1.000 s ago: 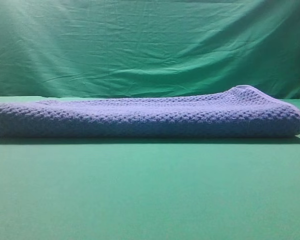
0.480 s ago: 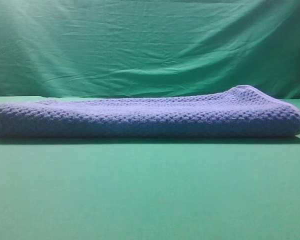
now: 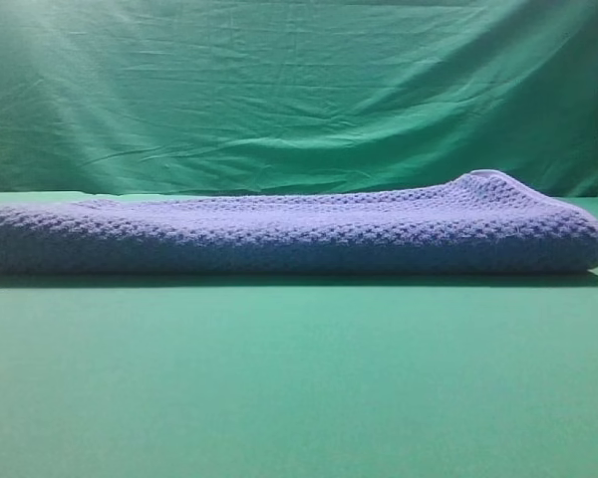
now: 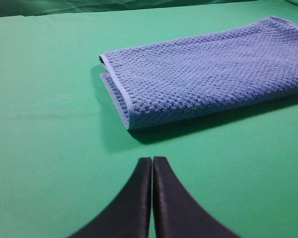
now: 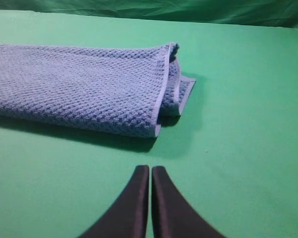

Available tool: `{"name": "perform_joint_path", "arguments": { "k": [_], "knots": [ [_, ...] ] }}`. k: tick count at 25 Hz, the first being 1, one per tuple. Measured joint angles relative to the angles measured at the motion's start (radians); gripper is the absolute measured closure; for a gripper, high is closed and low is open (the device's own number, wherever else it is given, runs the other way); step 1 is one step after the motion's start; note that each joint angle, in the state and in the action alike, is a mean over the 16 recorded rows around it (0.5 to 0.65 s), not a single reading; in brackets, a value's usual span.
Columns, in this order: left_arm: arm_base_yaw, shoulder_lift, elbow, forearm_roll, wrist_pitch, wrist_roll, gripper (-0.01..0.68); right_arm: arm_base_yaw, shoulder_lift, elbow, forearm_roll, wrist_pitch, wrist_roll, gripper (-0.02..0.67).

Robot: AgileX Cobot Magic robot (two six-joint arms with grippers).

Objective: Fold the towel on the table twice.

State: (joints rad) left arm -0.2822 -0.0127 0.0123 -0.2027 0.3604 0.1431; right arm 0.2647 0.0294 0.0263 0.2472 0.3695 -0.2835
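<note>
The blue-grey waffle-knit towel [image 3: 289,234] lies folded in layers across the green table [image 3: 299,378]. The left wrist view shows its left end [image 4: 203,74] with a pale hem and stacked layers. The right wrist view shows its right end [image 5: 84,87], the top layer's hem curled over a lower layer. My left gripper [image 4: 152,163] is shut and empty, above the table a short way in front of the towel's left end. My right gripper [image 5: 150,171] is shut and empty, in front of the towel's right end. Neither gripper shows in the exterior high view.
A wrinkled green backdrop cloth [image 3: 299,90] hangs behind the table. Bare green table surface lies in front of the towel [image 4: 49,99] and to the right of its right end [image 5: 248,99].
</note>
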Motion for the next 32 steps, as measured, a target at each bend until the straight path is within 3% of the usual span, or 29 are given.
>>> {"name": "perform_joint_path", "arguments": {
  "k": [9, 24, 32],
  "knots": [
    [0.028, 0.000, 0.000, 0.000, -0.003, 0.000, 0.673, -0.006, -0.001, 0.000, 0.000, 0.001, 0.000, 0.649],
    [0.272, 0.000, 0.000, 0.000, -0.004, 0.000, 0.673, -0.121, -0.037, 0.000, 0.000, 0.008, 0.000, 0.649],
    [0.309, 0.000, 0.000, 0.000, -0.004, 0.000, 0.673, -0.141, -0.040, 0.000, 0.000, 0.010, 0.000, 0.649]
  ]
}}
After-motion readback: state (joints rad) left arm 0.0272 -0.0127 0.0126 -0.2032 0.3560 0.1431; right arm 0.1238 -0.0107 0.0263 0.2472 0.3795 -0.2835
